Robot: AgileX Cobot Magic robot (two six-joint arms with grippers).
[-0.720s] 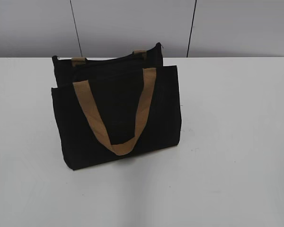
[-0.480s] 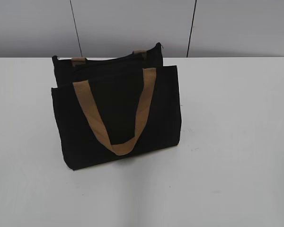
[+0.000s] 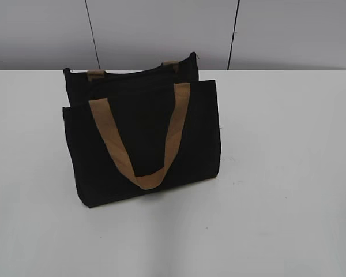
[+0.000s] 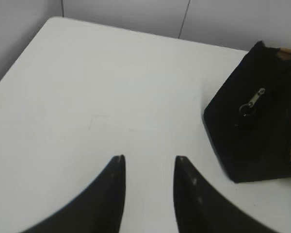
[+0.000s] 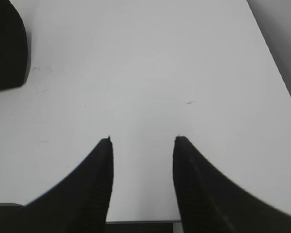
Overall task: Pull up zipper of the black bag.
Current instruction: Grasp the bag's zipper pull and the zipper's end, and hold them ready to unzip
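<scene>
The black bag (image 3: 161, 144) stands upright on the white table (image 3: 288, 173), left of centre, with a tan strap handle (image 3: 141, 138) hanging down its front. Its zipper line runs along the top edge (image 3: 132, 74). In the left wrist view the bag's end (image 4: 262, 141) shows at the right with a small silvery metal pull tab (image 4: 252, 101) hanging on it. My left gripper (image 4: 148, 159) is open and empty over bare table, well left of the bag. My right gripper (image 5: 143, 140) is open and empty over bare table, with a corner of the bag (image 5: 7, 48) at far left. Neither gripper shows in the exterior view.
A grey panelled wall (image 3: 161, 29) stands behind the table. The table's left edge (image 4: 19, 58) shows in the left wrist view and its right edge (image 5: 274, 53) and front edge (image 5: 140, 222) in the right wrist view.
</scene>
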